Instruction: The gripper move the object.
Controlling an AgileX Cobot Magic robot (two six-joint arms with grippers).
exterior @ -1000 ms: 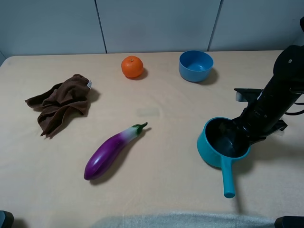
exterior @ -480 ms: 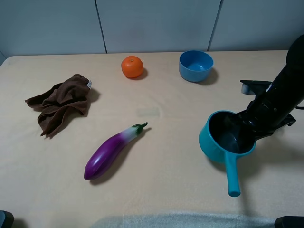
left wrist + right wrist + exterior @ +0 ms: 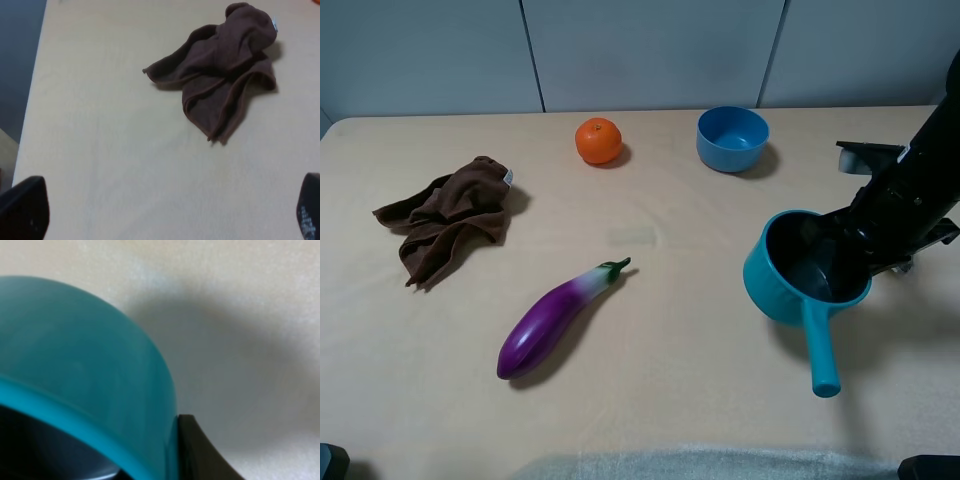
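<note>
The teal saucepan [image 3: 807, 268], dark grey inside, hangs tilted a little above the table at the right, with its long handle [image 3: 819, 350] pointing toward the front edge. My right gripper [image 3: 855, 252] is shut on the pan's right rim, one finger inside and one outside. In the right wrist view the teal pan wall [image 3: 85, 370] fills the left of the frame and one dark finger [image 3: 200, 452] presses against its outside. My left gripper [image 3: 165, 215] is open and empty above bare table near the brown cloth [image 3: 225, 65].
A purple eggplant [image 3: 560, 318] lies at centre left. An orange [image 3: 598, 140] and a handleless blue bowl [image 3: 732, 138] stand at the back. The brown cloth [image 3: 448, 215] lies crumpled at the left. The table's front edge has a grey strip [image 3: 700, 465].
My right gripper has moved up, carrying the saucepan with it. The pan has risen and its handle has swung slightly. Nothing else has moved.
</note>
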